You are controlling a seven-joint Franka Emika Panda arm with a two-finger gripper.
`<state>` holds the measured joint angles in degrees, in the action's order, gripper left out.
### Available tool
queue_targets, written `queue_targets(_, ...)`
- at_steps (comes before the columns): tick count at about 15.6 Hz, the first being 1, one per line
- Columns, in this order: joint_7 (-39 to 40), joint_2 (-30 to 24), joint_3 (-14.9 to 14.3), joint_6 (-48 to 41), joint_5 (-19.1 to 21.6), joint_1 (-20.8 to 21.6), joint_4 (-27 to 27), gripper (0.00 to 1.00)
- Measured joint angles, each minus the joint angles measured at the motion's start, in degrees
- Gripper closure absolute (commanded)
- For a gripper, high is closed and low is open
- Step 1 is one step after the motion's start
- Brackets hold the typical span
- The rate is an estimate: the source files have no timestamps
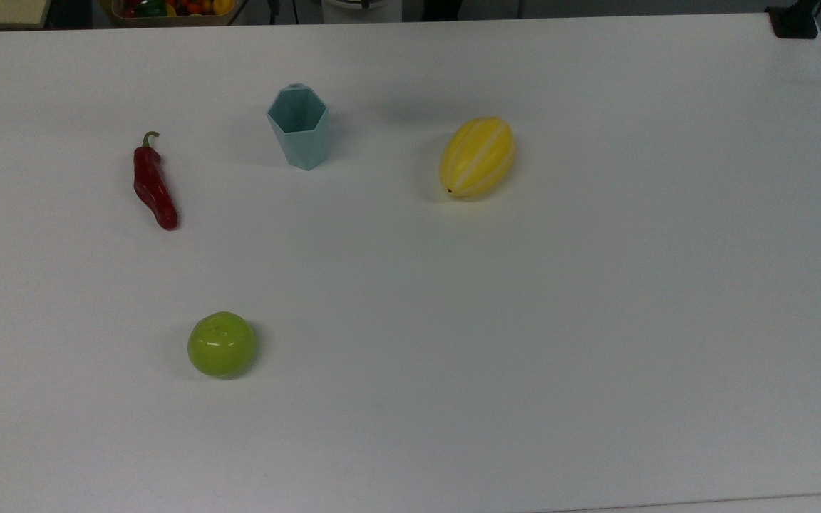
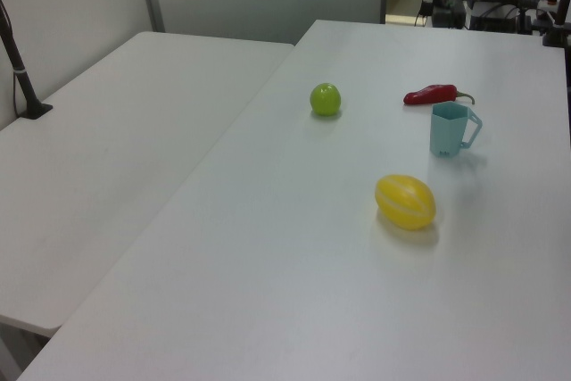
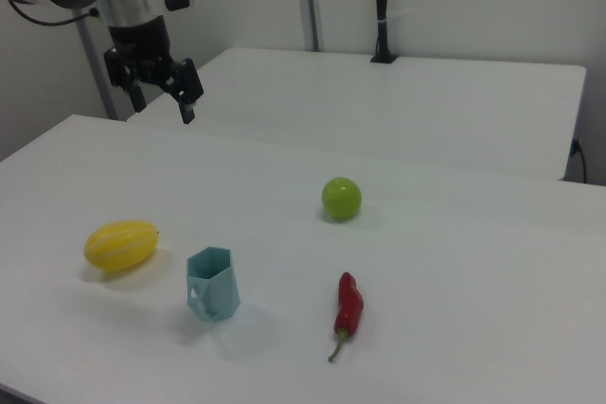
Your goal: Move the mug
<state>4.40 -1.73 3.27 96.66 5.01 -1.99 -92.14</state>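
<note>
Mug upright on the white table, gripper high above and apart from it.

The mug [image 1: 298, 127] [image 2: 450, 128] [image 3: 213, 283] stands between the yellow melon [image 1: 477, 156] [image 3: 120, 244] and the red chili pepper [image 1: 154, 183] [image 3: 347, 307], touching neither (handle tab toward the left view's right). A green apple [image 1: 221, 344] [image 2: 326, 99] [image 3: 341, 198] sits well apart on the table [image 1: 596, 285]. In the right view, the gripper [image 3: 163, 101] hangs in the air at upper left, fingers spread and holding nothing, well clear of the mug.

light: even, bright overhead | shadows: soft, short | glare: faint on table [image 1: 596, 285] | focus: slightly soft
</note>
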Motion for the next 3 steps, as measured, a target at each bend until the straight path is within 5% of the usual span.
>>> queue_targets(3,0.0,0.0,0.0,0.0,0.0,0.0,0.1,0.0)
